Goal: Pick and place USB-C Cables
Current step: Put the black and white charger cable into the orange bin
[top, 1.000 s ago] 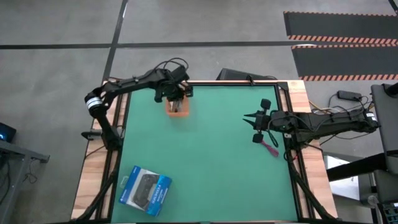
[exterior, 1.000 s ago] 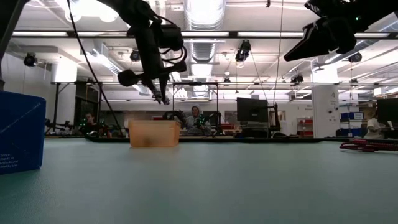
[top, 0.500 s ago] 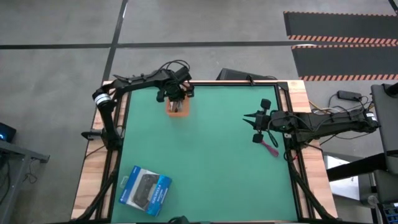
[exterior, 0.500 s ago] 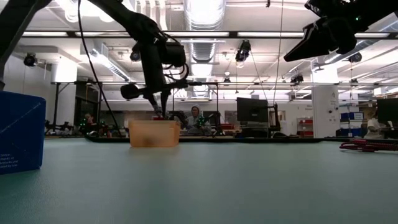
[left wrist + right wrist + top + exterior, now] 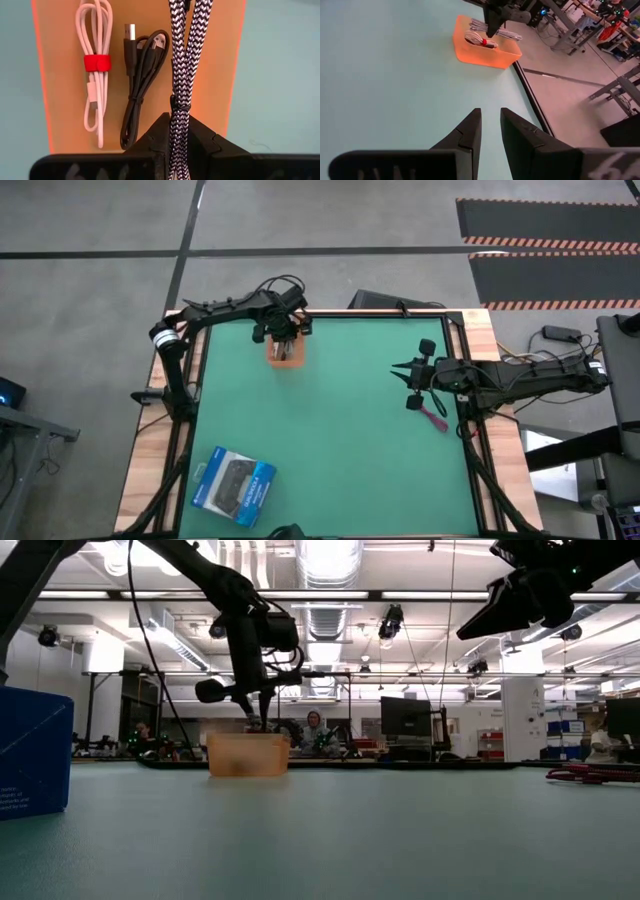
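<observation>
My left gripper (image 5: 285,338) hangs over the orange tray (image 5: 286,360) at the table's far left, shut on the silver-grey braided cable (image 5: 187,60). The white cable (image 5: 95,75), tied with a red band, and the black cable (image 5: 142,85) lie flat on the tray floor beside it. The magenta-pink cable (image 5: 435,419) lies on the green mat near the right edge. My right gripper (image 5: 400,370) hovers just beside it, above the table, narrowly open and touching nothing. My left gripper pinches the silver-grey cable bundle near its tied waist (image 5: 179,107) between the two fingers, which come from above and point down. The bundle runs lengthwise along the tray's side. Whether it rests on the tray floor I cannot tell.
A blue-and-black box (image 5: 233,485) lies at the near left of the mat and shows as a blue block (image 5: 30,755) in the low view. Bare green mat spreads between the tray and the right arm. People sit at desks in the room behind.
My left gripper has come down toward the orange tray with the silver-grey cable, staying shut on it, then held still. The right arm has not moved.
</observation>
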Motion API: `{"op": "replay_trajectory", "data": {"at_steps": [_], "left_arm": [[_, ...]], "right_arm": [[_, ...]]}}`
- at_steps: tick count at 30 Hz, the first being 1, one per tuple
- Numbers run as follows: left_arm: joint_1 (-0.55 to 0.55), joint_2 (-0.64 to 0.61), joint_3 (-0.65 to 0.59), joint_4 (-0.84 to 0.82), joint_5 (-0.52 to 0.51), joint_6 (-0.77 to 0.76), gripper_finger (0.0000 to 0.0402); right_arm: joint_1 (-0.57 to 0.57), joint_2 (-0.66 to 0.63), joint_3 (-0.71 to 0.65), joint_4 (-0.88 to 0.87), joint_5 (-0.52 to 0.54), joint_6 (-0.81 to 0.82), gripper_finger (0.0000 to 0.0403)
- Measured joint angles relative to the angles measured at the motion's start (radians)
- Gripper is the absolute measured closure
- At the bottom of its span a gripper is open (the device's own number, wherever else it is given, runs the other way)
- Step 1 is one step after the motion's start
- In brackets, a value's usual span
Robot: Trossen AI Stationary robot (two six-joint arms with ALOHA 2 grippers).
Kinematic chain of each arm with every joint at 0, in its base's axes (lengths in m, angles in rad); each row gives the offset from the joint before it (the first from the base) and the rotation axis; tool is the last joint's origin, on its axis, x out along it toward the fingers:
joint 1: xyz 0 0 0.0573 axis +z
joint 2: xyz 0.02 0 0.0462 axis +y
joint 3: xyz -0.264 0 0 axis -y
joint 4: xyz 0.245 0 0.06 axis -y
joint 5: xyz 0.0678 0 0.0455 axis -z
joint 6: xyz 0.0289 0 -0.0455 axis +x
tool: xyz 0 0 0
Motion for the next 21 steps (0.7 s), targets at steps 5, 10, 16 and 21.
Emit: {"op": "replay_trajectory", "data": {"at_steps": [5, 10, 16, 21], "left_arm": [[0.0, 0.0, 0.0, 0.007, -0.001, 0.0, 0.0382], [0.0, 0.0, -0.002, 0.033, -0.002, 0.0, 0.0382], [0.0, 0.0, -0.003, 0.034, -0.013, 0.0, 0.0382], [0.0, 0.0, -0.008, 0.051, -0.034, 0.0, 0.0382]], "right_arm": [[0.0, 0.0, 0.0, 0.0, 0.0, 0.0, 0.0339], [0.0, 0.0, 0.0, 0.0, 0.0, 0.0, 0.0339], [0.0, 0.0, 0.0, 0.0, 0.0, 0.0, 0.0339], [0.0, 0.0, 0.0, -0.001, 0.0, 0.0, 0.0339]]}}
